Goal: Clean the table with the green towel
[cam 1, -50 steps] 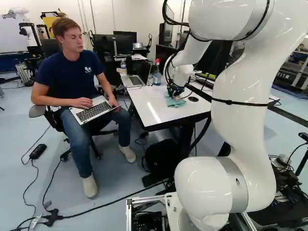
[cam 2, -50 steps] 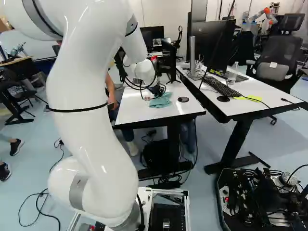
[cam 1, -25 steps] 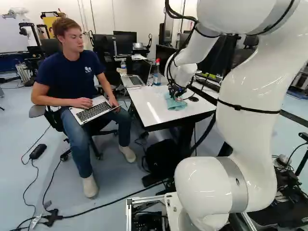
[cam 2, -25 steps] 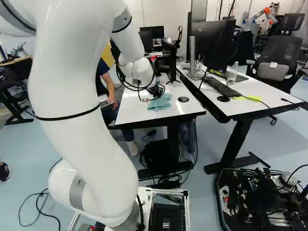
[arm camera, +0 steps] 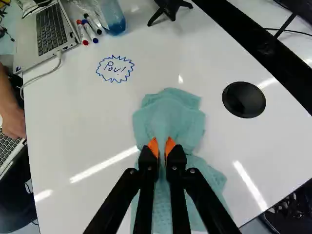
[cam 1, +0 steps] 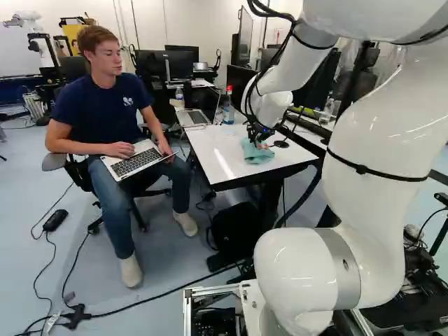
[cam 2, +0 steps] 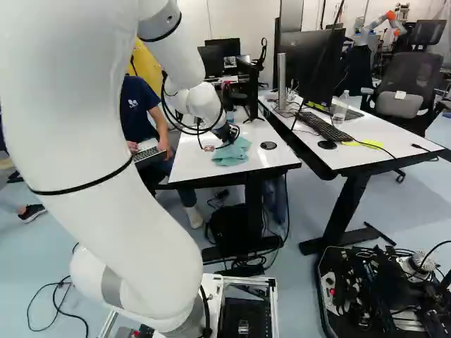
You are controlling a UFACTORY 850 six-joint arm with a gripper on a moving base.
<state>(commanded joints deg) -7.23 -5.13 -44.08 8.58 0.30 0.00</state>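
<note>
My gripper is low over the white table in the left base view, its fingers down at the green towel. In the wrist view the gripper is shut on the towel, cloth pinched between the orange pads. The crumpled towel lies on the tabletop, spreading ahead of and beneath the fingers. A blue drawn mark with writing inside a jagged outline is on the table beyond the towel. The tabletop under the cloth is hidden.
Laptop, markers and bottle stand toward the table's far end. A round black disc is beside the towel. A seated person holds another laptop beside the table. A second desk adjoins.
My gripper and the towel held in it have slid a little over the table toward its near edge. The arm's upper links have swung outward; the base has not moved.
</note>
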